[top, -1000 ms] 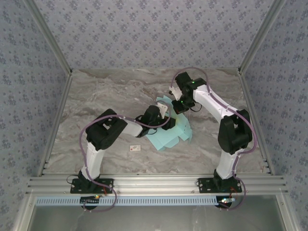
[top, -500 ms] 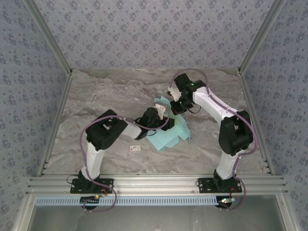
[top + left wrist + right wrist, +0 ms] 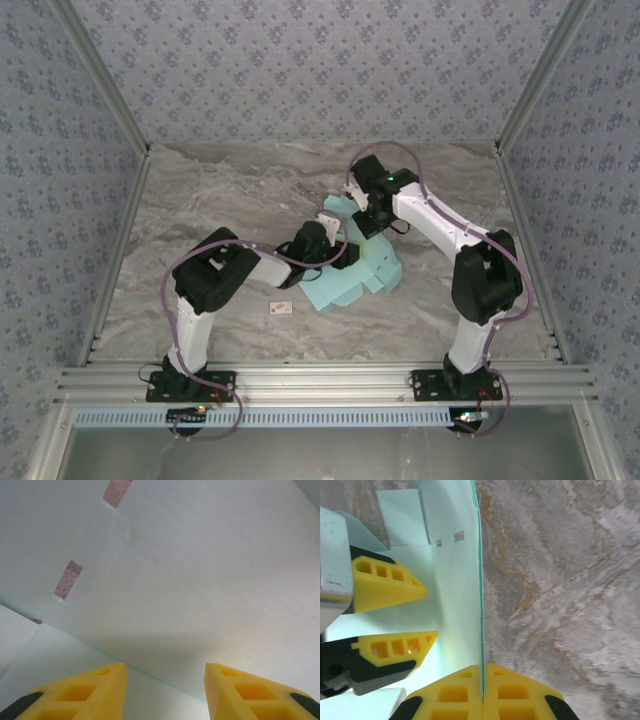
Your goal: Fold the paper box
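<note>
Mint card paper box [image 3: 350,285] on marble table [image 3: 220,190]. Upright wall pinched by right gripper [image 3: 481,682]; left gripper [image 3: 165,680] parted, empty.

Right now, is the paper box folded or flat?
The paper box is partly folded: one panel upright, pinched by the right gripper; the rest flat.

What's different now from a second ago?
The right gripper, clamped on a raised wall of the paper box, swung a little left, dragging the sheet's near corner along. The left gripper barely shifted, jaws apart over the card. The white tag stayed put.
</note>
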Robot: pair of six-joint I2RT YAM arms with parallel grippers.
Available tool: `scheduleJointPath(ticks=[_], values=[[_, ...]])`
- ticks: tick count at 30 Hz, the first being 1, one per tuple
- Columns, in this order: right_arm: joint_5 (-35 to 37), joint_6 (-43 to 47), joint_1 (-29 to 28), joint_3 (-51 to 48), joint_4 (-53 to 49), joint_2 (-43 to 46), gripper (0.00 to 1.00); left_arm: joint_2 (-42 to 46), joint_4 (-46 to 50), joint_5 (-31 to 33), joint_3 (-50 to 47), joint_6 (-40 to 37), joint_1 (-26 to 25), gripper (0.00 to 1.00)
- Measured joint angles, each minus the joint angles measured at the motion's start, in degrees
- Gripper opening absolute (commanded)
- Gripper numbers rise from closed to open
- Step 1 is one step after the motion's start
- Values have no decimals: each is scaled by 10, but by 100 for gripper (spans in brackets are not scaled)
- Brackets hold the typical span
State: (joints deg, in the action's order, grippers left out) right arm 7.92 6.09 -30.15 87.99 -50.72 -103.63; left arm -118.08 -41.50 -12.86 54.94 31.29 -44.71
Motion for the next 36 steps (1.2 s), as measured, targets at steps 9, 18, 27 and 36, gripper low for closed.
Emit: scheduleJointPath(ticks=[9, 18, 27, 36], values=[[169, 11, -66, -29, 48, -3, 0, 5, -22, -12, -16, 19, 10, 49], [181, 61, -66, -65, 108, 0, 0, 57, -47, -23, -85, 38, 30, 53], [148, 122, -32, -88, 142, 40, 0, 141, -9, -21, -144, 26, 54, 55], [-3, 176, 13, -78, 103, 114, 0, 285, 88, -20, -161, -71, 93, 61]])
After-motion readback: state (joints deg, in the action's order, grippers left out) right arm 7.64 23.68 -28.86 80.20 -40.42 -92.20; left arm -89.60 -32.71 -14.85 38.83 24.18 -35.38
